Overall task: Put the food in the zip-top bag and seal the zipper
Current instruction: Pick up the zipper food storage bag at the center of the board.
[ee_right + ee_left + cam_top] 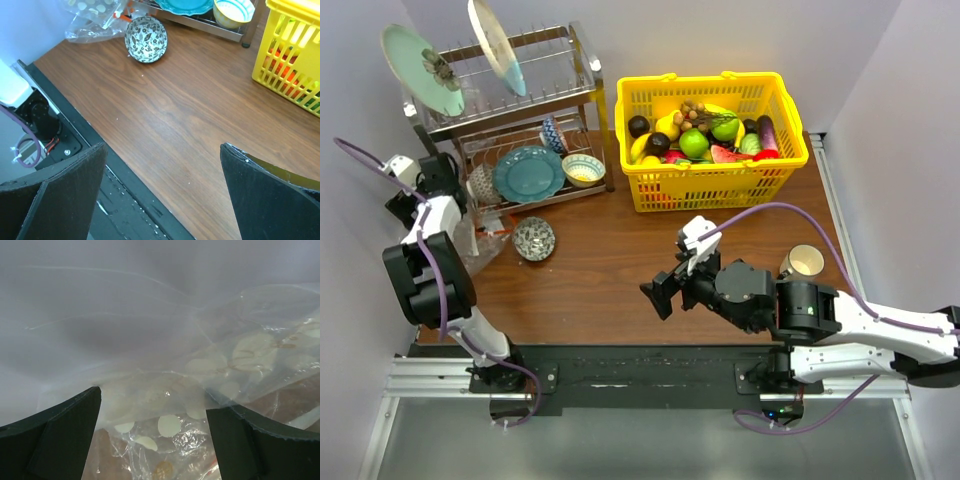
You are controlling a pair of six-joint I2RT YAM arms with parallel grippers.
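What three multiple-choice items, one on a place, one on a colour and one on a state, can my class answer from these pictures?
1. Where does the food lie?
A. In the patterned bowl.
B. In the basket.
C. In the mug.

2. What colour is the basket?
A. Yellow.
B. Blue.
C. Red.

3. How is the right gripper?
A. Shut on the mug.
B. Shut on the food.
C. Open, holding nothing.

Key:
1. B, the fruit is heaped inside the basket's walls.
2. A, its lattice walls and handles are bright yellow.
3. C, its jaws stand wide apart over the table with nothing between them.
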